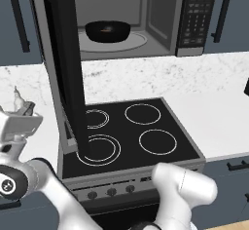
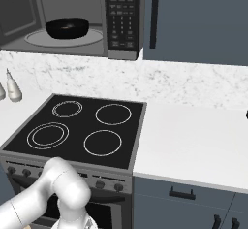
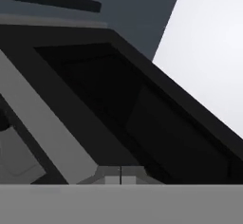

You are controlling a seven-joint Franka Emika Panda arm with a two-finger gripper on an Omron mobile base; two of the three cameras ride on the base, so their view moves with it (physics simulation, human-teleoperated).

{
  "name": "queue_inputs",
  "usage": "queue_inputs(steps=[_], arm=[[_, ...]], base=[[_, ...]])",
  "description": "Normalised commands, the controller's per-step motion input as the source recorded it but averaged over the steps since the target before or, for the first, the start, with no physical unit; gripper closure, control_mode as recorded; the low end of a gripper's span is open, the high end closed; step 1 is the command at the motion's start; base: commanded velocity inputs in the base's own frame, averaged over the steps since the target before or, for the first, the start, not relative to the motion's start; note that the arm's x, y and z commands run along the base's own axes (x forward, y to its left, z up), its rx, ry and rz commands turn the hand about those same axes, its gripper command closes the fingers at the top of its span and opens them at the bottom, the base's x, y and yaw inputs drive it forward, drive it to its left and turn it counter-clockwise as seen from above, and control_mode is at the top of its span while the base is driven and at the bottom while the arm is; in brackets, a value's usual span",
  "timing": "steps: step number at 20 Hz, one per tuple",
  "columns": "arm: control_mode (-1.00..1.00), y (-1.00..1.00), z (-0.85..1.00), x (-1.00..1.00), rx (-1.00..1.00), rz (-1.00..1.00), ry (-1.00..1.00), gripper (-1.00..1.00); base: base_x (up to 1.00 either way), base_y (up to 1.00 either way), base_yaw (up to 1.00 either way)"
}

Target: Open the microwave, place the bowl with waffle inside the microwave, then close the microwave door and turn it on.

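The bowl (image 1: 108,30) with the waffle (image 1: 107,28) is being seen sitting on the turntable inside the microwave (image 1: 160,24). The microwave door (image 1: 65,68) is standing wide open. The jaws are closed. A glancing push is risking the door swinging back or not latching.

Both base views look forward and down from behind the arm — sharing the stovetop (image 1: 131,131) and open microwave (image 1: 146,19). The hand view sits close against the microwave door (image 3: 142,123) — tilted.
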Motion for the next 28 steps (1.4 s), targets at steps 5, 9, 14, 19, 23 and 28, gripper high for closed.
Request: queue_inputs(steps=[5,9,14,19,23,28], arm=[[-1.0,-0.72,0.47,0.27,0.0,0.16,-0.06,1.0],[-1.0,-0.91,0.34,0.34,0.0,0.2,0.0,1.0],[-1.0,-0.92,0.56,0.27,0.0,0.19,0.0,1.0],[-1.0,-0.73,0.47,0.34,-0.12,0.17,0.13,1.0],[-1.0,-0.62,0.42,0.29,-0.25,0.19,0.39,1.0],[-1.0,-0.49,0.43,0.4,-0.3,0.15,0.52,1.0]], base=[[0.0,0.0,0.0],[0.0,0.0,0.0],[0.0,0.0,0.0],[0.0,0.0,0.0],[0.0,0.0,0.0],[0.0,0.0,0.0]])
